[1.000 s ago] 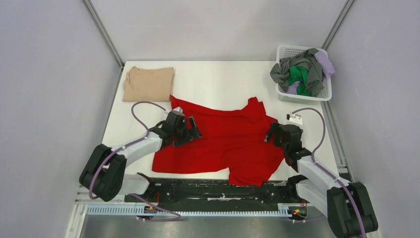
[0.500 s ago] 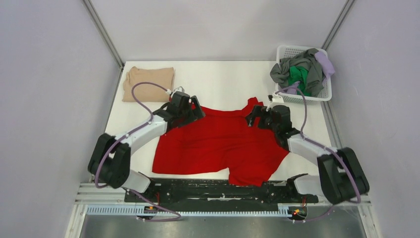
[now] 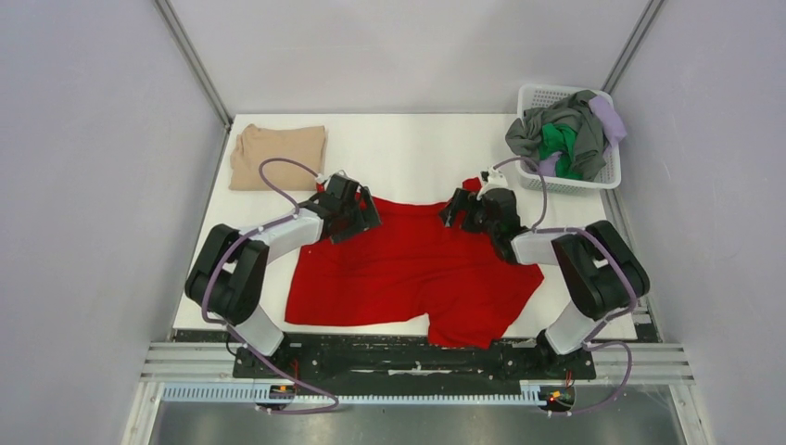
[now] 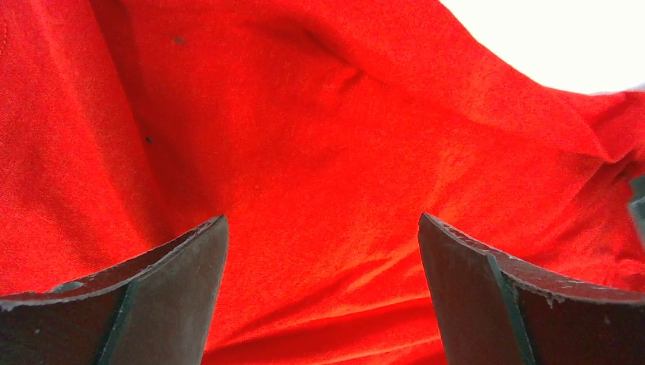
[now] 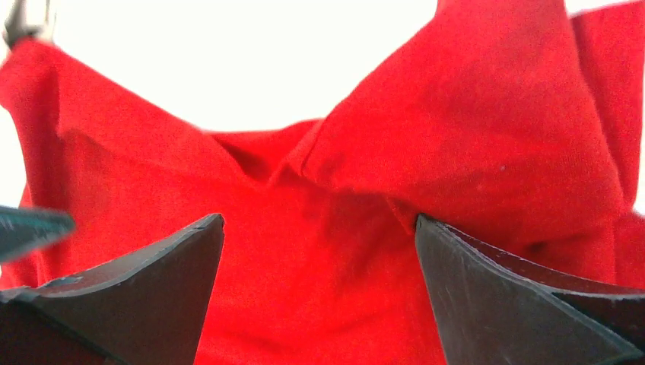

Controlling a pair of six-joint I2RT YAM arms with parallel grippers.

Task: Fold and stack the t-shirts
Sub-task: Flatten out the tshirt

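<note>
Our left pincer and right pincer both gape open, low over the far hem of the red t-shirt, which is spread from mid-tabletop to the near edge. The beige t-shirt lies folded in the far-left corner. We judge the risk is the right pincer closing on the bunched flap, pinching extra layers and skewing the fold.

my left gripper, my right gripper: both extended forward, low, angled inward, jaws spread wide apart.
</note>
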